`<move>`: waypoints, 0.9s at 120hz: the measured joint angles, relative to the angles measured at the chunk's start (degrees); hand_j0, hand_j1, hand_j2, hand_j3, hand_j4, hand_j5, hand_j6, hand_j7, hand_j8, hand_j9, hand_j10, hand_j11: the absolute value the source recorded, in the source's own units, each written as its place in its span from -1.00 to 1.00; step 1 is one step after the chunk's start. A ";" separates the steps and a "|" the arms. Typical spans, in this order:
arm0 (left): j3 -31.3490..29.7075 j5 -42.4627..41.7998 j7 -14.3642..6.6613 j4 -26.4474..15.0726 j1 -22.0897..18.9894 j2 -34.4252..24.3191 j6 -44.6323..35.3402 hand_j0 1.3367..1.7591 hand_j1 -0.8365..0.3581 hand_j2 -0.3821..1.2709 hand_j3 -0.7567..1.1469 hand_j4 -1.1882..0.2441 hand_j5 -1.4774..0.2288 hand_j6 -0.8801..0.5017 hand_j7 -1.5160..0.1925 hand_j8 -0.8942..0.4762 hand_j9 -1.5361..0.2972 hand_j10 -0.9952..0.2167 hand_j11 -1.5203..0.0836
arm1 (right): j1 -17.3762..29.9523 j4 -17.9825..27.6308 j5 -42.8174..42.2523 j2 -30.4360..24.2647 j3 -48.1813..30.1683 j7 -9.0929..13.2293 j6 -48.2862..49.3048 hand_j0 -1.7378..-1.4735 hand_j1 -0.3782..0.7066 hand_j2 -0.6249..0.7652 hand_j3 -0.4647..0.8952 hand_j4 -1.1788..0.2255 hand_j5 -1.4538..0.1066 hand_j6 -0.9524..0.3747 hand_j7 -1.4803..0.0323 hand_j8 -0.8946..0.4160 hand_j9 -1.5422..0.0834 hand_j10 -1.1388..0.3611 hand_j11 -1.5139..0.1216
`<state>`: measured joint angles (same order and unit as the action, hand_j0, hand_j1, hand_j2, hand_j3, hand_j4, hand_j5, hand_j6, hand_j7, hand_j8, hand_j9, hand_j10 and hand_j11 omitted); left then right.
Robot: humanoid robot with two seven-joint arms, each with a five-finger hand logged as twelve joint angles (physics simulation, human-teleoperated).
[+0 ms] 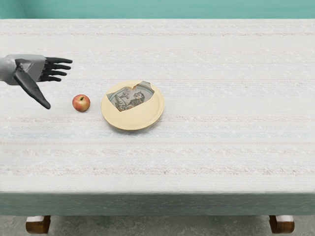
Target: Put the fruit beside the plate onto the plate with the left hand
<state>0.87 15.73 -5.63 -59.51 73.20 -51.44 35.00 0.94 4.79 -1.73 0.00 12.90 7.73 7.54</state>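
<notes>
A small red and yellow apple lies on the white tablecloth just left of the plate. The cream yellow plate has a grey patterned centre and holds nothing. My left hand comes in from the left edge, hovering up and left of the apple, apart from it. Its dark fingers are spread straight and its thumb points down toward the cloth; it holds nothing. The right arm is out of view.
The table is covered with a white striped cloth that reaches to a green front edge. A teal wall runs along the back. Wooden table feet show at the bottom corners.
</notes>
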 joint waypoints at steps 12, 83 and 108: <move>-0.13 0.11 -0.05 0.51 -0.20 -0.04 0.01 0.52 0.98 -0.54 -0.20 0.65 0.72 0.26 0.77 0.29 0.67 0.63 0.89 | -0.13 0.00 -0.06 0.00 -0.05 0.00 -0.08 -0.39 -0.95 -0.10 -0.32 0.68 0.86 0.43 0.96 0.36 0.90 0.52 0.85; -24.73 -2.56 -3.25 -3.68 7.56 17.61 -43.17 0.52 0.95 -0.53 -0.20 0.63 0.71 0.25 0.75 0.28 0.65 0.61 0.87 | -0.15 -0.04 -0.02 0.00 -0.15 0.00 -0.24 -0.40 -0.95 -0.10 -0.32 0.68 0.86 0.43 0.96 0.36 0.90 0.52 0.85; -33.06 -2.74 -2.62 -4.15 7.45 23.43 -59.90 0.52 0.89 -0.53 -0.20 0.59 0.66 0.20 0.70 0.23 0.61 0.56 0.82 | -0.15 -0.04 -0.02 0.00 -0.14 0.00 -0.25 -0.40 -0.95 -0.10 -0.32 0.68 0.86 0.43 0.96 0.36 0.90 0.52 0.85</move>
<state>-32.19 12.99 -8.25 -63.66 80.66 -28.02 -24.90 0.79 4.74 -1.76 0.00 12.75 7.73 7.30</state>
